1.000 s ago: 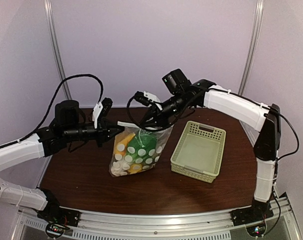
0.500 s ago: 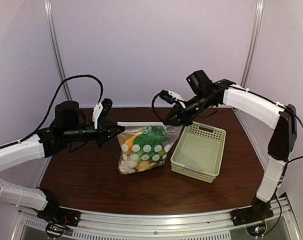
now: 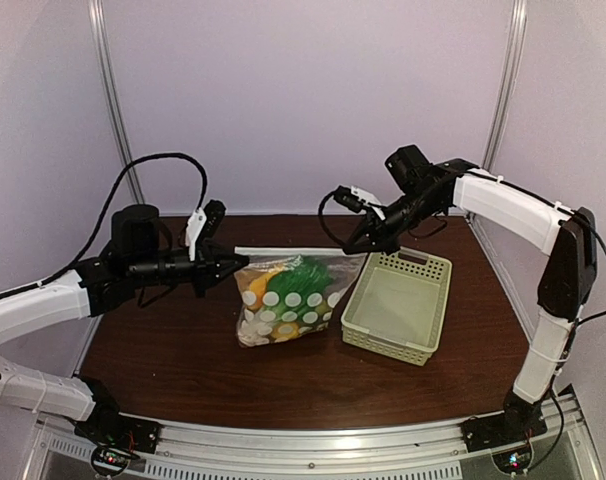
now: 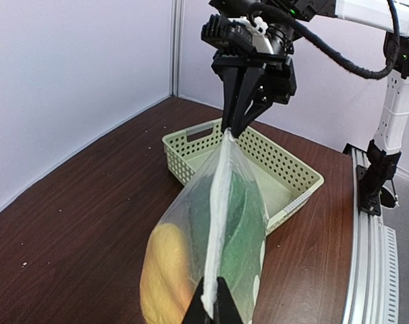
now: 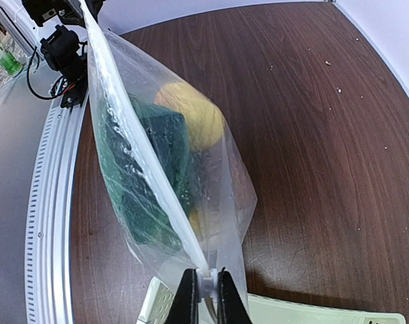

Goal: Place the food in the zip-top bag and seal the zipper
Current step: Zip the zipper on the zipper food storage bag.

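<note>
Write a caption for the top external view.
Left gripper and right gripper pinch opposite ends of the zipper, holding the bag of food taut beside the basket.

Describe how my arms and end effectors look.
The left arm and right arm have white shells with black joints and looping black cables. The left end effector and right end effector are black with slim tapered fingers and a white bracket behind.
</note>
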Controlling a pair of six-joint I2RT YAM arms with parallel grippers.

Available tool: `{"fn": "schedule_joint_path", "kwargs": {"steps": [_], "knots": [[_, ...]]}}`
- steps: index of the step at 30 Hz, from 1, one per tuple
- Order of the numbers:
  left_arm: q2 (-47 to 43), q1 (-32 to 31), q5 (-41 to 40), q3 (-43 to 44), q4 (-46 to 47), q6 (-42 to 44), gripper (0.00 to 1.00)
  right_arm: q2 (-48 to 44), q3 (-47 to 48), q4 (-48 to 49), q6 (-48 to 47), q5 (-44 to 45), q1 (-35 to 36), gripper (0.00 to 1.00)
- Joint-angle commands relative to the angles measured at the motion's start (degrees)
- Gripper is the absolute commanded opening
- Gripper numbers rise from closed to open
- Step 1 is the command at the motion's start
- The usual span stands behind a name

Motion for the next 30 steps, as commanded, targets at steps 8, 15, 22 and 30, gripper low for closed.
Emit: {"fn": "schedule_joint_path", "kwargs": {"steps": [8,15,22,30], "knots": [[0.82,1.96,0.88,-0.81,4.75,-0.07,0.00,-3.14,-3.10,-4.30,-2.26,6.15,-4.89,0.00],[1.57,2.25,1.59,-0.95,5.58,-0.17,0.00,-3.22,-4.71,-4.37,-2.94,6.00,-6.23,0.03],[2.04,2.49,1.64,-1.09,5.96,-0.17,0.00,-2.59,-4.98,-4.46,-3.88,6.70,-6.85,0.03],[3.38,3.15,1.85,-1.38,7.17,-0.52,0.00,-1.85,-3.84,-5.31,-5.37,7.32,-7.00,0.05]]}}
